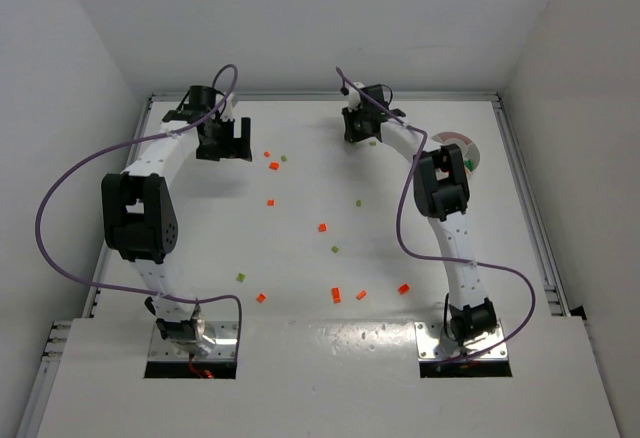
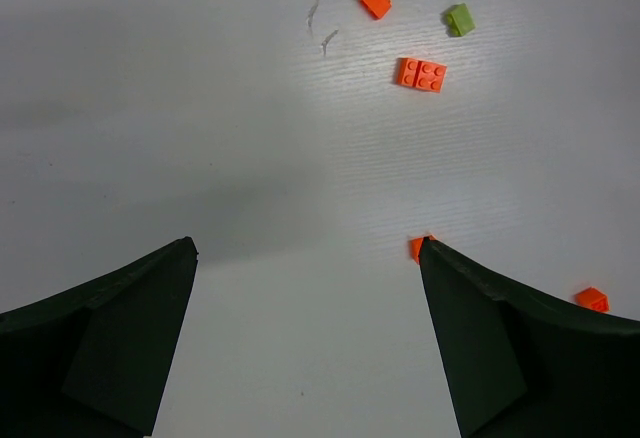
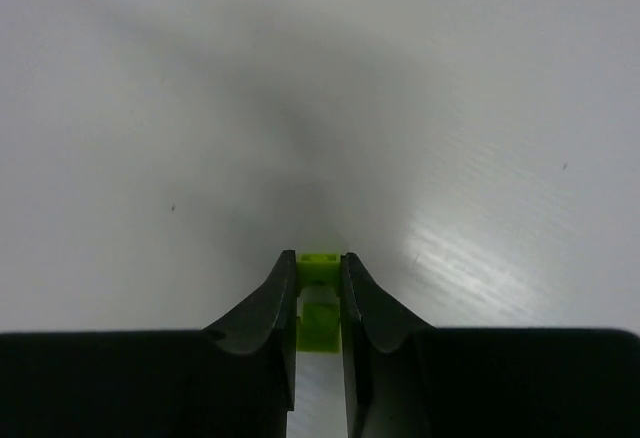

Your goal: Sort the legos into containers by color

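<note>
The right pincer (image 3: pixel 318 256) was clamped on a green lego (image 3: pixel 321 270) by the far edge of the bench (image 1: pixel 300 183). The left pincer (image 2: pixel 307 244) stood wide open, empty, near the far-left corner. Other legos (image 1: pixel 322 227) lay scattered mid-bench; the dish (image 1: pixel 458 135) sat far-right

The table (image 2: pixel 200 108) looks like white board, finely ribbed, with a soft sheen. The green brick (image 3: pixel 321 266) and orange bricks (image 2: pixel 421 74) are shiny moulded plastic. The fingers (image 3: pixel 262 323) are matt black plastic; the arm (image 1: pixel 165 148) has smooth white shells.
</note>
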You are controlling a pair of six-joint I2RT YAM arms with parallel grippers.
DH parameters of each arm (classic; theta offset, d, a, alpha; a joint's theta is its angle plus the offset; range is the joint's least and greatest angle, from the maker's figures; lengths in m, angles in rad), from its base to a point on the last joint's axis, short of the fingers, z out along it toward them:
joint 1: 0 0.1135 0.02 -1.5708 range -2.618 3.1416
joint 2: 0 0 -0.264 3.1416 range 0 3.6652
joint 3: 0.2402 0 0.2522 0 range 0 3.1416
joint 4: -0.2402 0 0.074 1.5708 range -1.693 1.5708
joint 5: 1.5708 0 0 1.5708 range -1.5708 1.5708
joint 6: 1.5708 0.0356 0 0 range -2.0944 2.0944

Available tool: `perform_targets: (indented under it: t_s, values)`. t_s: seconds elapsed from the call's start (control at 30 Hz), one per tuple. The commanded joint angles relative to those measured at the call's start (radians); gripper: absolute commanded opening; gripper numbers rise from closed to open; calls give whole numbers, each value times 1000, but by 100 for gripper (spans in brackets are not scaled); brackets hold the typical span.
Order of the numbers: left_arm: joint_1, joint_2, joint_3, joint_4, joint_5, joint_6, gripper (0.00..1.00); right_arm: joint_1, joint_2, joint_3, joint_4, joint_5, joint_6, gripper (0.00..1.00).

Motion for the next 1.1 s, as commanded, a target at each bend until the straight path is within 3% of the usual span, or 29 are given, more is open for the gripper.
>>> perform_targets:
  t_s: [0.0, 0.2, 0.3, 0.47, 0.83, 1.07]
  values:
    - [5, 1, 36, 4, 12, -6, 100, -8, -124, -104, -39, -70, -22, 10]
    - [5, -20, 16, 4, 45, -6, 100, -17, -399, -379, -16, -126, -94, 8]
    - [5, -29, 7, 13, 64, -6, 100, -17, -489, -428, -19, -156, -123, 7]
    - [5, -63, 7, 13, 75, -6, 100, -37, -597, -386, -206, -131, -241, 5]
    - [5, -111, -31, 35, 125, -6, 100, -225, -706, -361, -513, -29, -528, 7]
    - [5, -101, -10, 35, 145, -15, 100, -290, -654, -294, -641, -38, -642, 10]
